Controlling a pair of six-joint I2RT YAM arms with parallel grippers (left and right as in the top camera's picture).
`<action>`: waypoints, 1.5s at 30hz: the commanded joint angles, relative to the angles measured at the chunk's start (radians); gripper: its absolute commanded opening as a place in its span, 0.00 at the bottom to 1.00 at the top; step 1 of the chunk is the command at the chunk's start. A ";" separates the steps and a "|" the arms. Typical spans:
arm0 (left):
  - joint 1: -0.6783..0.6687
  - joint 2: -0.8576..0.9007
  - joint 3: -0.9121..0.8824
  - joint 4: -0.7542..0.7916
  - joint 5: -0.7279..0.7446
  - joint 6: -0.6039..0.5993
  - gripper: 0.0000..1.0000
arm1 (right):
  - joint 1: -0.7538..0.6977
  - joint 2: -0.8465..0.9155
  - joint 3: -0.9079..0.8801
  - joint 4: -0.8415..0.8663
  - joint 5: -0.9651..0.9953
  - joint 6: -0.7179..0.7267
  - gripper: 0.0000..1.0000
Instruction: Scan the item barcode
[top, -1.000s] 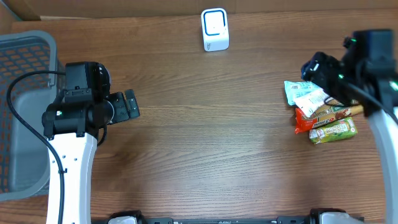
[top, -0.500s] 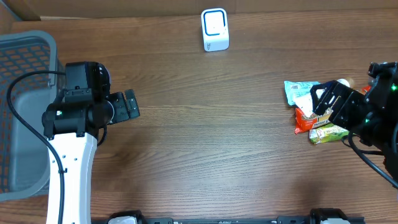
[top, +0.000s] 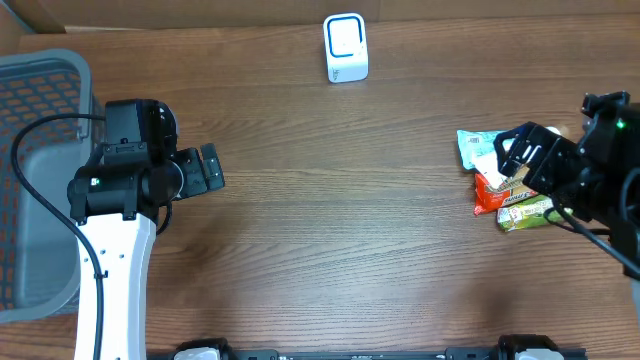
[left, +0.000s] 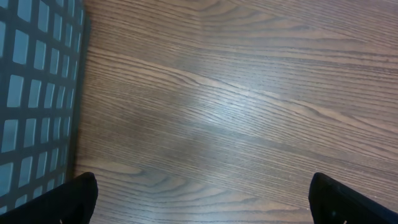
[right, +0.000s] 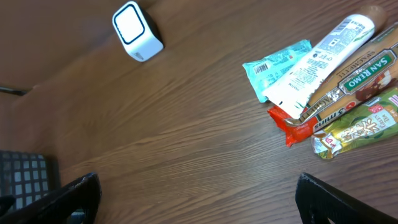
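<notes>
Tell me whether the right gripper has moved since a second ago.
Yes, in overhead view the right gripper has shifted toward the near edge, farther from the white scanner.

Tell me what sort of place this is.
Probably a mock shop checkout on a wooden table: a small white scanner stands at the far edge, a pile of snack packets lies on the right, and a grey basket sits on the left.
</notes>
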 joint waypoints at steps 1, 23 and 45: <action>0.006 -0.007 -0.002 0.000 0.004 0.019 1.00 | 0.000 0.030 0.021 0.002 -0.008 -0.024 1.00; 0.006 -0.007 -0.002 0.000 0.004 0.019 1.00 | 0.006 -0.102 -0.066 0.003 -0.004 -0.025 1.00; 0.006 -0.007 -0.002 0.000 0.004 0.019 1.00 | 0.033 -0.578 -0.638 -0.028 0.124 0.074 1.00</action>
